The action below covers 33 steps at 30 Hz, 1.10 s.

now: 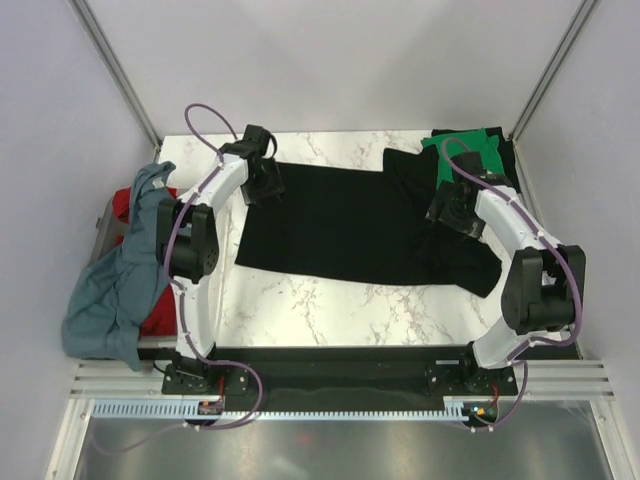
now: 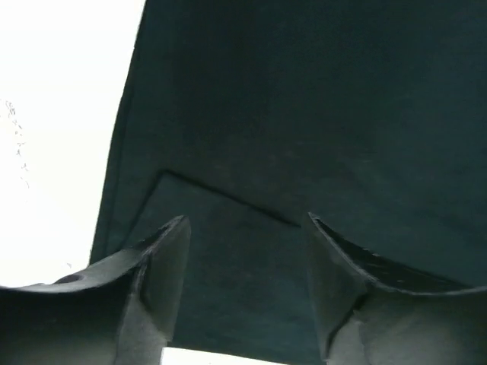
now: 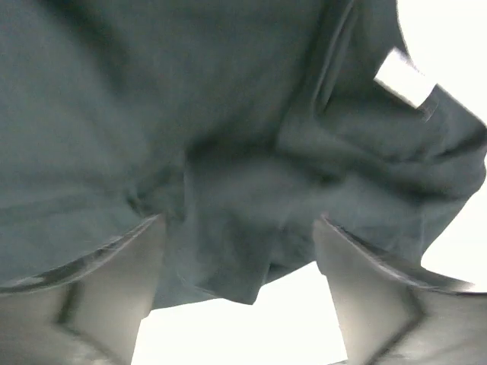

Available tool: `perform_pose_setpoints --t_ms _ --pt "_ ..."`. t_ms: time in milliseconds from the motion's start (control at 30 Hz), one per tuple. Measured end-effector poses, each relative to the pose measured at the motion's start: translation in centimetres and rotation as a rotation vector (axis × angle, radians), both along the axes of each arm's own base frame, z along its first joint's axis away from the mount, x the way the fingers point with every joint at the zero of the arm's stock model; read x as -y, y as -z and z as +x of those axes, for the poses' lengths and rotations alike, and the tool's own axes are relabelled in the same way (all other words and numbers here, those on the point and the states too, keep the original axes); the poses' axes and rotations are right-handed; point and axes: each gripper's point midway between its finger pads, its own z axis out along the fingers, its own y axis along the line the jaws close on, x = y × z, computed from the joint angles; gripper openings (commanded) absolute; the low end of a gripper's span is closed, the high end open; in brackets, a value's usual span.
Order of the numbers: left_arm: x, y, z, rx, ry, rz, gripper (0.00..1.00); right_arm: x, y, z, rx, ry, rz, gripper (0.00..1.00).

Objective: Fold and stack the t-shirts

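- The black t-shirt (image 1: pixel 350 225) lies spread out across the far half of the white marble-patterned table (image 1: pixel 320 305). It is flat on its left part and bunched into folds at its right end.
- The left gripper (image 2: pixel 247 219) hovers over the shirt's far left corner. Its fingers are spread apart and nothing is pinched between them. A folded edge of the cloth shows below.
- The right gripper (image 3: pixel 240 224) sits over the rumpled right end of the same shirt, jaws parted wide and empty. A white label (image 3: pixel 403 78) peeks from the folds there.
- A green t-shirt (image 1: pixel 470 160) lies folded just beyond the black shirt's right end, at the table's far right corner.
- Well to the left of the black shirt, off the table's edge, a grey-blue t-shirt (image 1: pixel 120 280) drapes over a bin (image 1: pixel 105 225). A red t-shirt (image 1: pixel 160 318) shows under it.
- Nearer than the black shirt, bare marble runs to the dark strip where the arm bases are bolted.
- Plain white walls (image 1: pixel 330 60) enclose the table on three sides, with slanted metal posts (image 1: pixel 115 70) at the far corners.
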Motion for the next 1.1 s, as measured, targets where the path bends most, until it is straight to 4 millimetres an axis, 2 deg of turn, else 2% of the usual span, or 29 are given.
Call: perform_pose_setpoints --t_ms 33,100,167,200,267,333,400,467,500,567,633,700,767,833,1000,1100 --pt "-0.1 0.7 0.1 -0.018 0.003 0.001 0.75 1.0 -0.4 1.2 0.015 0.019 0.011 0.98" --pt "-0.5 1.0 -1.0 -0.059 0.007 0.003 0.75 3.0 -1.8 2.4 0.060 0.067 0.019 0.98" --pt "-0.8 0.2 -2.1 -0.057 0.008 0.001 0.75 4.7 -4.0 3.1 0.129 0.114 0.023 0.98" --pt "-1.1 -0.6 -3.1 -0.052 0.007 0.001 0.75 5.5 -5.2 3.0 0.170 0.136 0.023 0.98" --pt "-1.5 -2.7 -4.9 -0.007 0.007 -0.010 0.75 5.8 -7.1 1.9 0.256 0.151 0.047 0.97" --pt "-2.1 -4.7 -7.2 0.044 0.001 -0.025 0.75 5.4 -7.3 -0.8 0.286 0.153 0.092 0.94" --pt "-2.7 -6.2 -10.0 0.108 -0.017 -0.053 0.75 4.6 -5.6 -4.1 0.307 0.165 0.162 0.89" --pt "-3.1 -6.2 -12.2 0.151 -0.039 -0.079 0.74 4.0 -2.5 -6.9 0.268 0.192 0.221 0.83" --pt "-3.3 -5.8 -13.2 0.153 -0.049 -0.089 0.74 3.7 -0.2 -8.7 0.220 0.216 0.249 0.81" --pt "-3.6 -3.6 -15.4 0.137 -0.071 -0.105 0.74 3.3 3.3 -11.3 0.127 0.256 0.289 0.79" --pt "-3.8 -0.5 -17.5 0.077 -0.086 -0.108 0.74 3.0 5.7 -13.4 0.053 0.296 0.329 0.78" --pt "-4.1 2.1 -19.2 0.021 -0.099 -0.105 0.74 3.2 6.7 -13.8 0.030 0.327 0.361 0.77" --pt "-4.3 3.4 -20.3 -0.011 -0.107 -0.101 0.74 3.9 7.0 -13.2 0.043 0.353 0.378 0.77" --pt "-4.3 3.8 -20.2 -0.005 -0.113 -0.104 0.75 4.4 7.4 -12.4 0.057 0.366 0.393 0.77" --pt "-4.4 3.6 -18.8 0.074 -0.129 -0.107 0.75 6.0 7.4 -11.4 0.099 0.398 0.411 0.75" --pt "-4.8 4.4 -18.8 0.094 -0.157 -0.108 0.75 7.1 7.4 -10.7 0.122 0.433 0.440 0.72"
